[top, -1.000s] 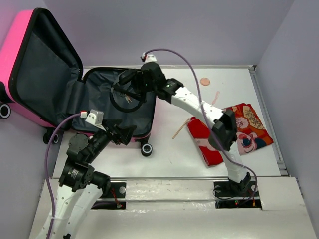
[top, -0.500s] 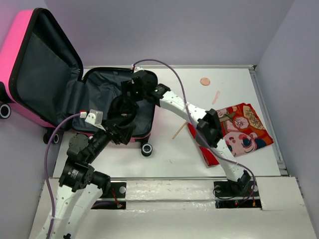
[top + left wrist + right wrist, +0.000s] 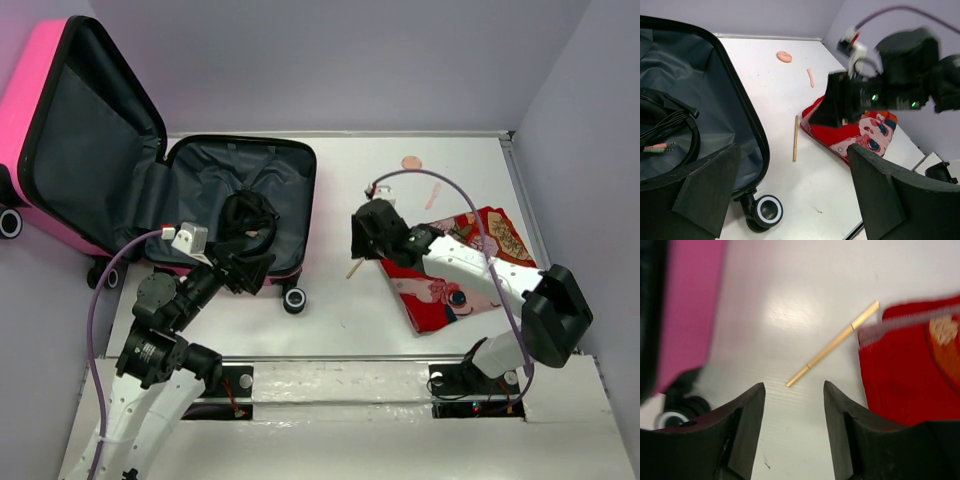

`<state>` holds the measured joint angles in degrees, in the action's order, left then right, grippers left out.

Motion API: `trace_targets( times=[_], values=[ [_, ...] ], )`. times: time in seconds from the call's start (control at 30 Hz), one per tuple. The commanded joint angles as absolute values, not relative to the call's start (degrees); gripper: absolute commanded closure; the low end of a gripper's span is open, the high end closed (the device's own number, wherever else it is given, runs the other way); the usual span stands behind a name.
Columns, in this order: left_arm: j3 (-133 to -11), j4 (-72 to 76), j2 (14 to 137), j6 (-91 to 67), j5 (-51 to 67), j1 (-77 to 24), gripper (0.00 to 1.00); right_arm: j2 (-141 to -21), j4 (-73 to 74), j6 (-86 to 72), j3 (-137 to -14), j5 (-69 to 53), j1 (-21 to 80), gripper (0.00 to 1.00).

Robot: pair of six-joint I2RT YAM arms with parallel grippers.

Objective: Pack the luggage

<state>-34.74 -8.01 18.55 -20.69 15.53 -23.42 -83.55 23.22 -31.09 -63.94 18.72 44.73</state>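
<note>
No legible text, label, brand, number or sign appeared in any view (the red cloth (image 3: 505,238) bore only a cartoon face and floral motifs; the luggage (image 3: 90,140) showed no lettering).

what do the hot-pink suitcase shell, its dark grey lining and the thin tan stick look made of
Hot-pink suitcase shell: hard plastic, smooth with a slight sheen. Dark grey lining: soft fabric, it wrinkles. Thin tan stick: probably wood or bamboo, matt and straight, not certain.
</note>
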Motion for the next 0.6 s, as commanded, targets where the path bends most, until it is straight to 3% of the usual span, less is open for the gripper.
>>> trace_targets(
  times=[0.0,0.57],
  values=[
    [-35.6,-6.3,18.3,-21.1,16.0,-23.8,0.01,-83.6,23.6,-38.6,-57.0,19.7,45.3,0.41],
    [-35.3,-6.1,17.8,-21.1,16.8,-23.8,0.01,-102.0,18.3,-39.5,-64.4,21.9,44.2,0.44]
  ],
)
